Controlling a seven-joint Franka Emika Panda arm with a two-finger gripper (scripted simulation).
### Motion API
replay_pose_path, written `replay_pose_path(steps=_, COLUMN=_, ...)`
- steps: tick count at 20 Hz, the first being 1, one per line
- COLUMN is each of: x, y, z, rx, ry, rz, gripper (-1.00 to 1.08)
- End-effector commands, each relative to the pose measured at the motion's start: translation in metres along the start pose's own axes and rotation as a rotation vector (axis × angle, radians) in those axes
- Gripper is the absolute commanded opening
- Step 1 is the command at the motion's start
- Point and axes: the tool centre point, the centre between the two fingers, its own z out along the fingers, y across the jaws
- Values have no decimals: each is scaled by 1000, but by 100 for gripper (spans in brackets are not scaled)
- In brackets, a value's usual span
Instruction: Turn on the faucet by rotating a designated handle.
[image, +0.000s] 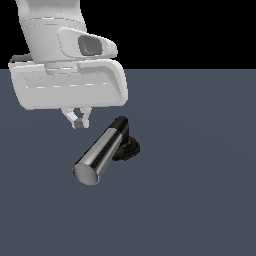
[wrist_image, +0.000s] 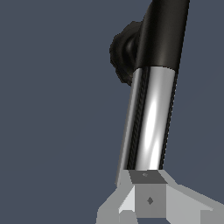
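Observation:
The faucet is small and lies on the dark floor. Its handle (image: 102, 149) is a thick chrome bar with a flat grey end face toward the exterior view's lower left and a black cap at the other end. A lumpy black base (image: 129, 148) joins it near the cap. My gripper (image: 79, 123) hangs just beside the bar on the exterior view's left, fingers pressed together with nothing between them. In the wrist view the shut gripper (wrist_image: 146, 192) sits at the chrome end of the handle (wrist_image: 148, 118), with the base (wrist_image: 124, 52) beyond. Whether the tips touch the bar I cannot tell.
A flat slate-grey floor (image: 200, 190) spreads around the faucet, with a black background beyond its far edge. The white hand body (image: 70, 85) looms above the faucet's left side in the exterior view.

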Motion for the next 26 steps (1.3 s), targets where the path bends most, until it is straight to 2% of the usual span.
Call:
replay_pose_path(steps=1, x=-4, y=-8, z=19, rx=11, ry=1, rz=14, gripper=-100)
replay_pose_path(steps=12, x=-28, y=-31, z=74, rx=54, ry=-5, rz=63, gripper=-100)
replay_pose_path(steps=26, x=-35, y=-33, z=87, rx=67, ry=-9, rz=76, gripper=-100)
